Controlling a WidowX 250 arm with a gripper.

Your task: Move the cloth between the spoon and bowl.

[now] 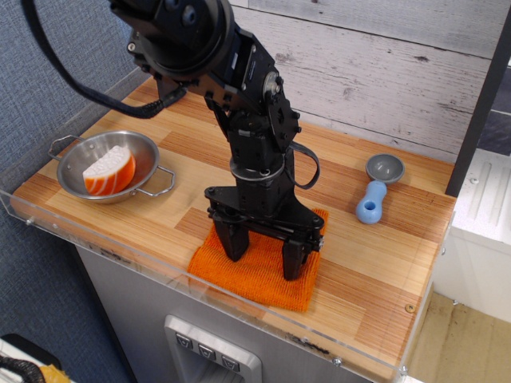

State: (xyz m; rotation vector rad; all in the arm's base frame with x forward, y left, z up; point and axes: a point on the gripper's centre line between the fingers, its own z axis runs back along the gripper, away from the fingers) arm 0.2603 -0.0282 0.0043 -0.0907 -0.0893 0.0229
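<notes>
While the gripper [263,259] stands spread wide, holding nothing, both fingertips press the cloth [259,271] lying directly beneath it.

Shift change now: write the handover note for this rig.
Gripper: open, fingers planted on the cloth.
Cloth: near the table's front edge, roughly midway between the bowl at left and the spoon at right.
Under way: cloth still being slid into place between them.
Left: lift the gripper clear and confirm the cloth lies flat.
</notes>
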